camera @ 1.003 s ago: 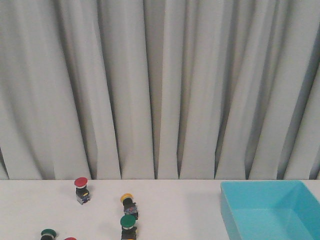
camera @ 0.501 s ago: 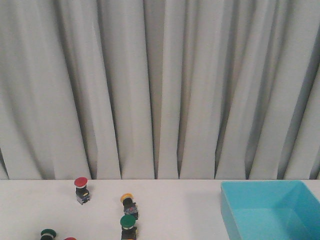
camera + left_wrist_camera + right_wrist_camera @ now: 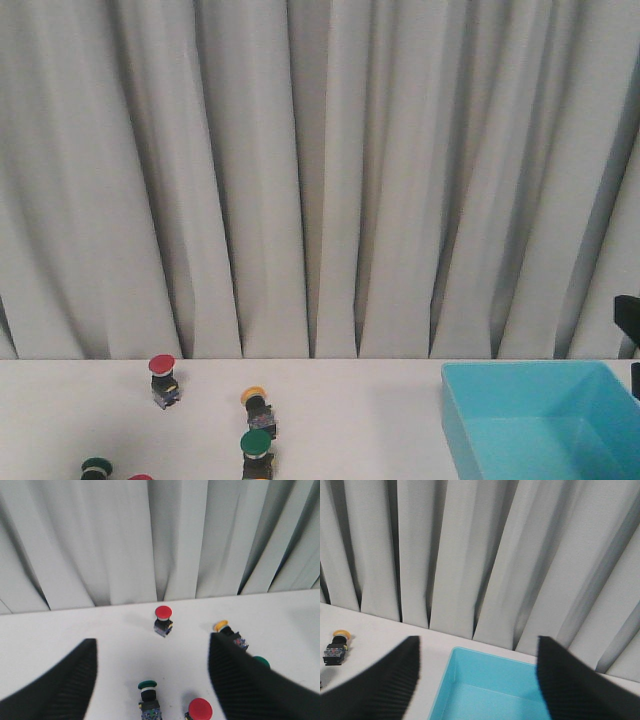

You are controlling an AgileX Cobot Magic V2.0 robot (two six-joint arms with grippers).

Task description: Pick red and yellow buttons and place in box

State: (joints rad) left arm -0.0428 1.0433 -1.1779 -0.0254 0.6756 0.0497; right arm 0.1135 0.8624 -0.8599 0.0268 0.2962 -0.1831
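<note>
In the front view, a red button [image 3: 162,378] and a yellow button [image 3: 257,404] stand on the white table at left. Another red cap [image 3: 140,478] shows at the bottom edge. The turquoise box [image 3: 520,367] sits at the right and looks empty. My left gripper [image 3: 152,640] is open and empty above the buttons. Its view shows the far red button [image 3: 163,620], a near red button [image 3: 200,709] and the yellow button [image 3: 222,626], partly behind a finger. My right gripper [image 3: 477,640] is open and empty over the box [image 3: 470,670]. The yellow button [image 3: 337,645] lies to its side.
Green-capped buttons stand among the others [image 3: 256,450] [image 3: 96,468]; one shows between the left fingers [image 3: 148,695] and another [image 3: 261,661] is mostly hidden. A grey curtain [image 3: 320,180] hangs behind the table. A black part of the right arm [image 3: 628,318] shows at the right edge.
A black part of the right arm has come into the front view at the right edge. The buttons and the box have not moved.
</note>
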